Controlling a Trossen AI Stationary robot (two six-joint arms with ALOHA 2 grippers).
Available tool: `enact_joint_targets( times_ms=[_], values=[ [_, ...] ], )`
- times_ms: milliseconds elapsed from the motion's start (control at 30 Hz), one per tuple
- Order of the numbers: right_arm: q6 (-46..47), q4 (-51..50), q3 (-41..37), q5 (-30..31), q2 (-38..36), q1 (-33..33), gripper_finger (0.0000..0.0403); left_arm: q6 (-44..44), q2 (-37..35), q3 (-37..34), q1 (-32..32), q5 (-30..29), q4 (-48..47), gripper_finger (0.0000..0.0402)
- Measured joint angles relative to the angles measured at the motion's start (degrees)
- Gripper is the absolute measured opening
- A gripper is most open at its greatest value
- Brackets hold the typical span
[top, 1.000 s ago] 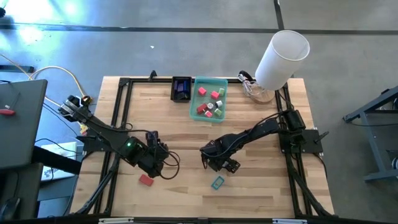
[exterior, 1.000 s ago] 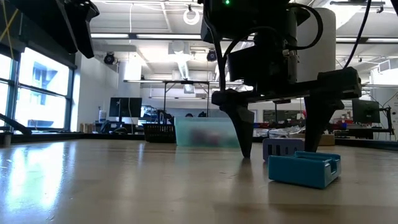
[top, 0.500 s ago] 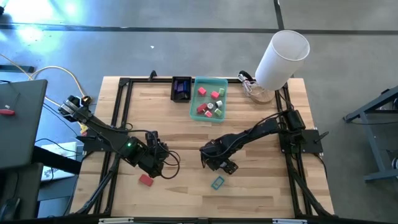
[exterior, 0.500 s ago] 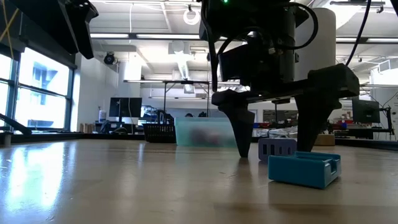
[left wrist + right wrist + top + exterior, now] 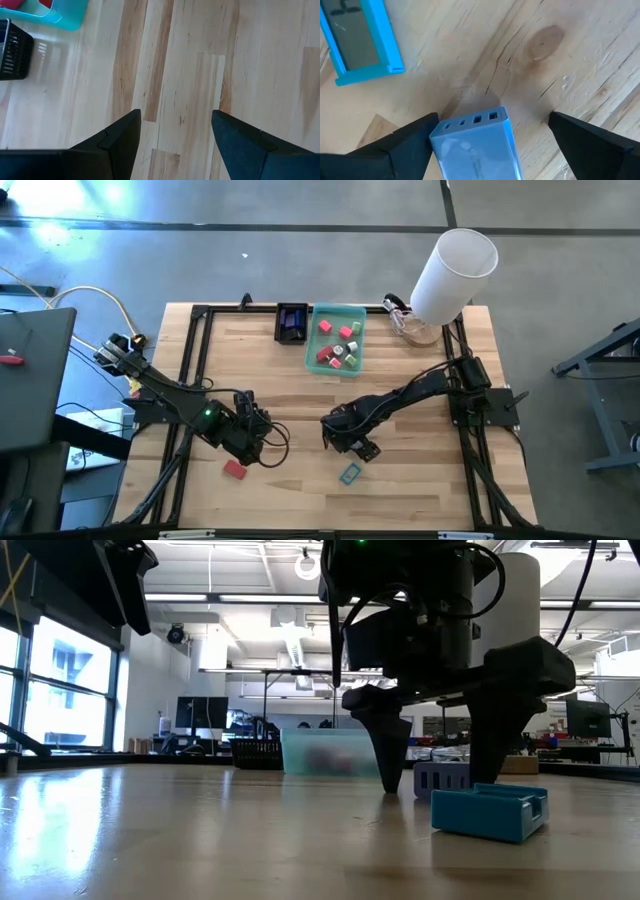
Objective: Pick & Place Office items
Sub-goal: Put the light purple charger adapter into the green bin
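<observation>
The small grey-blue slotted block, judged light, rigid and smooth-sided, was straddled but not yet pinched by the spread right gripper, so its flat flanks seemed the place to be gripped, while the left gripper was held apart over bare wood, carrying nothing.

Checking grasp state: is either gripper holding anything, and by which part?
Nothing held. Right gripper is open, straddling the blue-grey block on the table. Left gripper is open and empty.

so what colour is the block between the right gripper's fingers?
Pale blue-grey block, clearest in right wrist view.
</observation>
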Motion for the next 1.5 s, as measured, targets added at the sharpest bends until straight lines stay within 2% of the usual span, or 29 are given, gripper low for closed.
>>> enact_joint_targets(
  times_ms=[367, 567, 700, 1500],
  values=[
    [-1.9, 0.9, -0.1, 0.9, 0.0, 0.0, 0.0375, 0.0, 0.0, 0.0, 0.0, 0.0, -2.0, 0.0233],
    [-6.6, 1.3, 0.0, 1.2, 0.0, 0.0, 0.0376, 0.0, 0.0, 0.0, 0.0, 0.0, -2.0, 0.0233],
    [-6.7, 0.8, 0.1, -0.1, 0.0, -0.1, 0.0376, 0.0, 0.0, 0.0, 0.0, -0.7, -2.0, 0.0233],
    [-6.2, -7.5, 0.1, 4.6, 0.0, 0.0, 0.0375, 0.0, 0.0, 0.0, 0.0, -1.3, -1.9, 0.0233]
  ],
)
